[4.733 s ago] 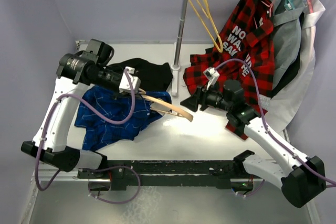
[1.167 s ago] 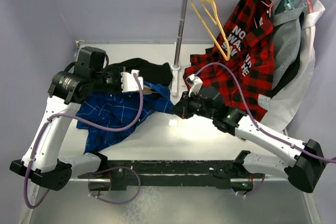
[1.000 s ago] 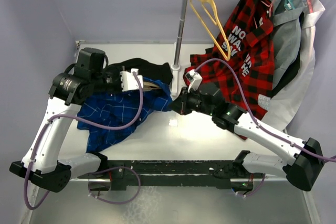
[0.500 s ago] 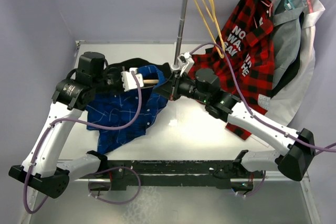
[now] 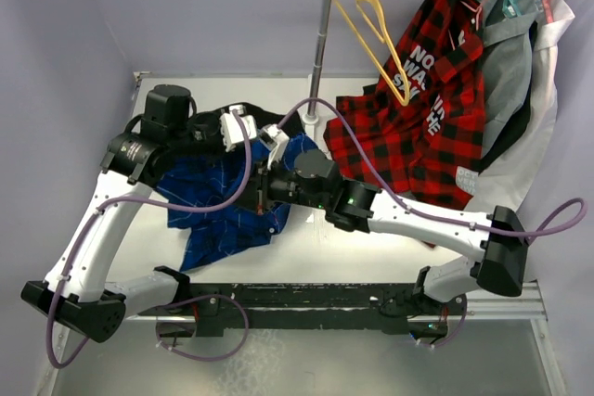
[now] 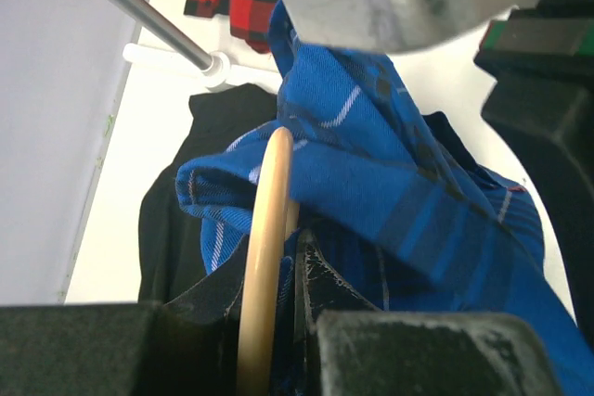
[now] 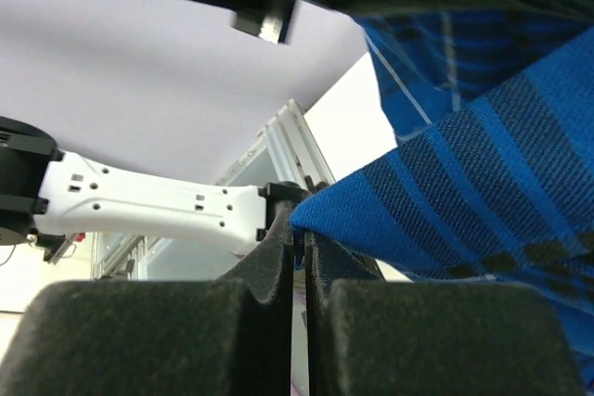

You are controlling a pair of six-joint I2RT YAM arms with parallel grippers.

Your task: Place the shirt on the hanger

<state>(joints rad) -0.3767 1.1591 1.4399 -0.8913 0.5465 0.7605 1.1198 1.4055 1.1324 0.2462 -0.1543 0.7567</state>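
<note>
Left end effector (image 6: 275, 274) tight on the hanger (image 6: 268, 197), right end effector (image 7: 299, 240) tight on the shirt (image 7: 483, 183).

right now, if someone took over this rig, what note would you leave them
Left tool: shut on the hanger, which runs away from the wrist camera.
Right tool: shut on a fold of the shirt, close to the left tool.
Done: blue fabric is draped over the hanger's far end. The rest of the shirt is bunched on the table.
Left: the shirt is not yet seated across the hanger. Releasing the shirt from the right tool is likely next.
</note>
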